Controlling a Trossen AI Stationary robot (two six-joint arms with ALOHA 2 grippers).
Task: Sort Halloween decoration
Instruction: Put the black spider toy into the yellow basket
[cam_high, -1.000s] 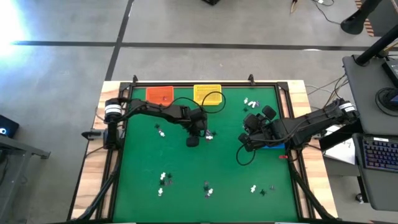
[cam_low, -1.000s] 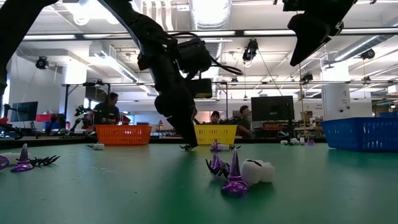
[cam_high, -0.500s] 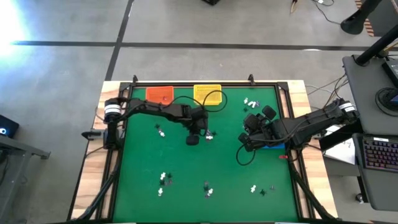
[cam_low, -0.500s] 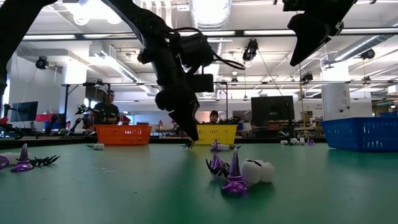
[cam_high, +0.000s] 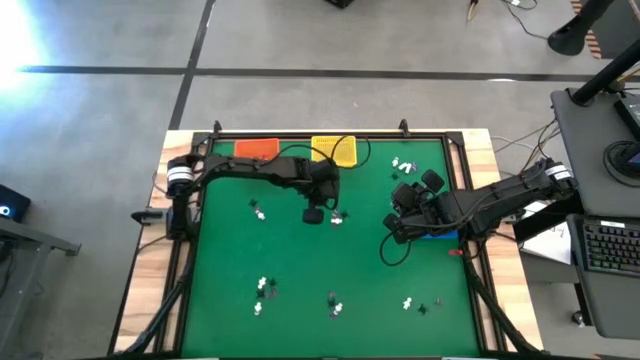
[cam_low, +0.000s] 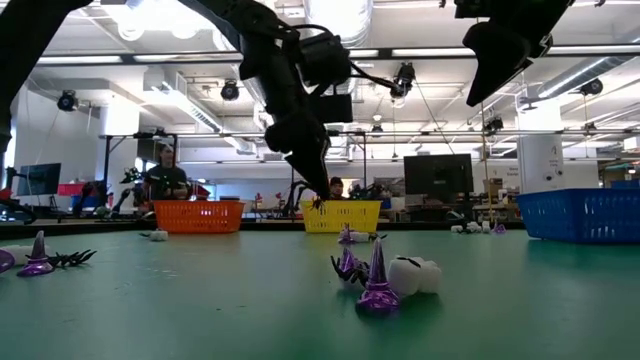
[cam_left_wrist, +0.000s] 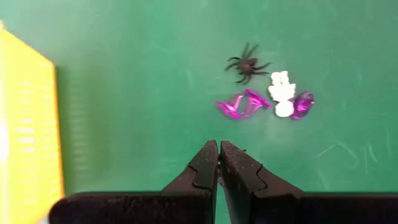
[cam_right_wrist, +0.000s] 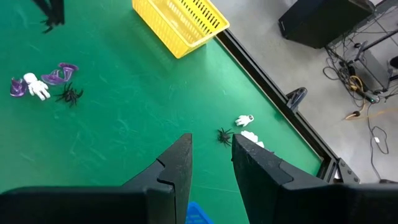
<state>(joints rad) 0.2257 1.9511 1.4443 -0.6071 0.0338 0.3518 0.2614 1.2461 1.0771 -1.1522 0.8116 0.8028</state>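
While its fingers press together, seemingly empty, the left gripper (cam_left_wrist: 219, 149) hovers near a black plastic spider (cam_left_wrist: 247, 64) and the yellow mesh basket (cam_left_wrist: 28, 124).

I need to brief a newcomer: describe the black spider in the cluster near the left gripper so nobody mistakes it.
Start at the yellow basket on the green table. Just beyond the shut left gripper lies a small cluster; the black spider sits at its edge, the only dark, leggy piece beside the purple hats and the white ghost.

open-plan robotics lab: ceiling strip lights (cam_low: 340, 18), monitors (cam_low: 438, 174), seated people (cam_low: 163, 178) behind the table
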